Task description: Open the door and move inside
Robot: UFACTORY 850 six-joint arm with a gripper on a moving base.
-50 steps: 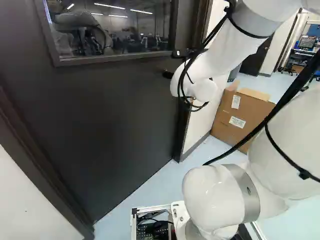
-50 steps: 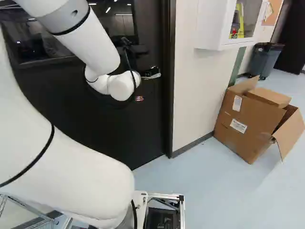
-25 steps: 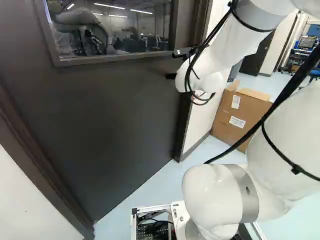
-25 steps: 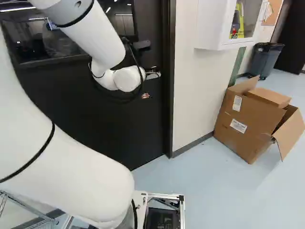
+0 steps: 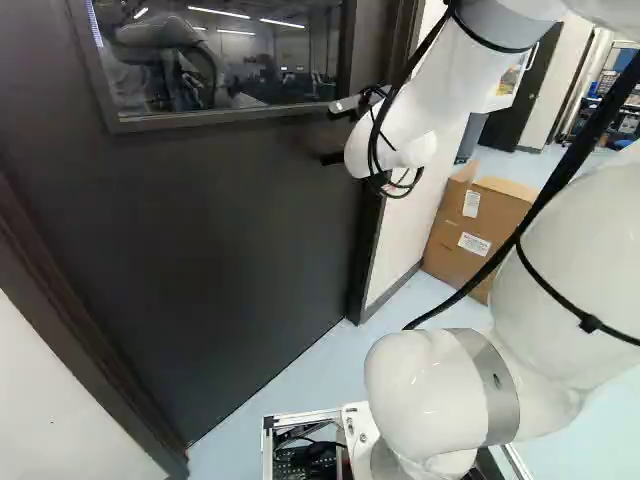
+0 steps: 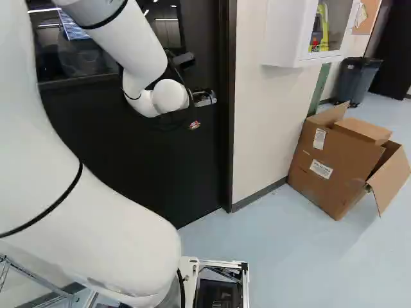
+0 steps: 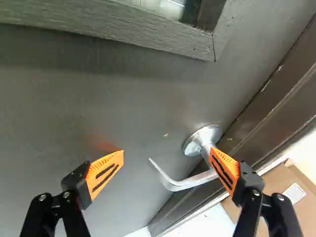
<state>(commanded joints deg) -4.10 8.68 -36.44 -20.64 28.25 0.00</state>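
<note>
Handle [image 7: 191,181], on door [image 5: 220,230] near frame [image 6: 227,135], long axis crosswise between our open gripper's [image 5: 330,133] fingers, curved tip pointing away from frame, tip plain to us in wrist view, hidden behind our arm [image 5: 430,85] in left base view.

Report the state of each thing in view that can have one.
Door, shut in its frame
Lever handle, ungripped; whether pressed down, cannot tell
Gripper, open
Cardboard box, flaps open
Wall cabinet, front looks shut

all views face the door [image 5: 220,230], wrist view nearest
</note>
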